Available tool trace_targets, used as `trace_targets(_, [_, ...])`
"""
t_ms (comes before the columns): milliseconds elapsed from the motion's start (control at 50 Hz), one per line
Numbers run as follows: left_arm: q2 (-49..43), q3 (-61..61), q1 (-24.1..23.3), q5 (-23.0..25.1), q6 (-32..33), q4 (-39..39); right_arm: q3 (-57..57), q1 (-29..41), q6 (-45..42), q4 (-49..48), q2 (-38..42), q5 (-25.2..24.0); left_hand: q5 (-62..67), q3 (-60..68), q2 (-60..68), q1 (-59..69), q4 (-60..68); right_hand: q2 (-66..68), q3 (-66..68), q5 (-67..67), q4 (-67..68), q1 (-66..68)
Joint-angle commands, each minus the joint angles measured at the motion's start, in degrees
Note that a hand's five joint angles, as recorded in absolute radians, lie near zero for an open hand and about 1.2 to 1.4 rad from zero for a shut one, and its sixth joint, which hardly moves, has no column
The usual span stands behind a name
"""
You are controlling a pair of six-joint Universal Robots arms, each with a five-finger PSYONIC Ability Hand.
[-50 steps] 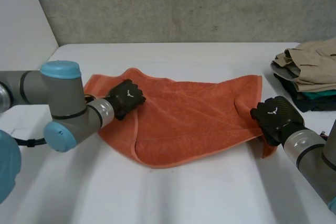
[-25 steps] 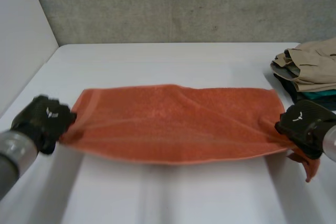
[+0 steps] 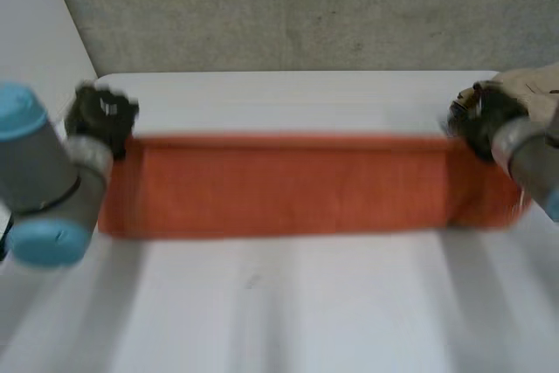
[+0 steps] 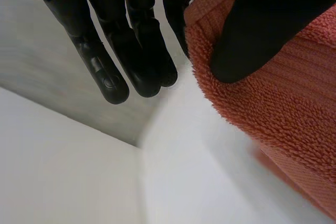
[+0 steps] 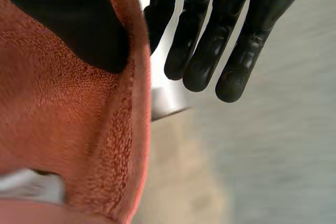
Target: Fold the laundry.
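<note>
An orange towel (image 3: 288,185) hangs stretched in a long flat band between my two hands, above the white table (image 3: 288,312). My left hand (image 3: 103,118) holds its upper left corner. In the left wrist view the thumb (image 4: 262,30) pinches the towel's (image 4: 283,103) edge against a finger, and the other fingers (image 4: 131,51) stand straight beside it. My right hand (image 3: 476,120) holds the upper right corner. In the right wrist view its thumb (image 5: 73,19) presses the towel (image 5: 63,140) the same way, with straight fingers (image 5: 210,40) next to the cloth.
A stack of folded clothes (image 3: 540,85), beige on top, lies at the table's right edge just behind my right arm. A concrete wall (image 3: 288,6) closes the back, and a white panel (image 3: 35,41) stands at the left.
Both hands have swung outward and up, away from me. The towel went from crumpled on the table to pulled taut and lifted between them.
</note>
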Motion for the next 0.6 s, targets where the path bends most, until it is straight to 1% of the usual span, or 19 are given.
trace_targets(20, [-2.6,18.7,-1.6,-3.3,-2.5,14.1,-7.9,2.7,3.6,-26.4,-0.8,0.2,14.7,11.7,11.4,14.6,11.2,12.8,12.1,12.9,11.7,22.7])
trace_targets(40, [-2.4,19.1,-1.7,-3.5,-4.0,19.6,-7.7,2.9,3.9,-29.0,-1.2,0.2,14.7,11.7,11.4,14.6,11.2,12.8,12.1,12.9,11.7,22.7])
trace_targets(80, [-2.0,18.9,-2.0,-3.8,-5.2,24.7,-6.6,3.4,4.6,-35.1,-2.6,0.2,14.7,11.7,11.4,14.6,11.2,12.8,12.1,12.9,11.7,22.7])
trace_targets(120, [-0.2,18.0,-2.3,-4.3,-5.7,29.5,-5.6,3.8,5.0,-36.8,-3.4,0.3,14.7,11.7,11.4,14.6,11.2,12.8,12.1,12.9,11.7,22.7])
trace_targets(180, [2.8,13.2,-2.2,-5.2,-6.2,30.3,-2.9,4.0,6.0,-36.8,-4.6,0.1,14.7,11.7,11.4,14.6,11.2,12.8,12.1,12.9,11.7,22.7])
trace_targets(280, [4.8,4.4,-2.4,-5.1,-6.6,30.2,4.0,3.5,6.8,-36.1,-5.1,-0.5,14.7,11.7,11.4,14.6,11.2,12.8,12.1,12.9,11.7,22.7])
trace_targets(420, [5.9,-8.7,-1.7,-4.8,-9.9,30.2,17.4,3.0,7.1,-32.9,-6.9,-4.0,14.7,11.7,11.4,14.6,11.2,12.8,12.1,12.9,11.7,22.7])
trace_targets(460, [5.8,-10.9,-1.6,-4.6,-10.6,30.3,21.9,3.1,7.1,-31.0,-7.4,-4.8,14.7,11.7,11.4,14.6,11.2,12.8,12.1,12.9,11.7,22.7])
trace_targets(520, [5.5,-14.0,-1.3,-4.2,-11.5,30.3,25.2,2.9,7.4,-29.4,-7.3,-5.6,14.7,11.7,11.4,14.6,11.2,12.8,12.1,12.9,11.7,22.7])
trace_targets(600, [5.2,-16.1,-0.5,-3.9,-12.1,30.3,27.7,1.2,12.8,-27.6,-6.2,-7.4,14.7,11.7,11.4,14.6,11.2,12.8,12.1,12.9,11.7,22.7])
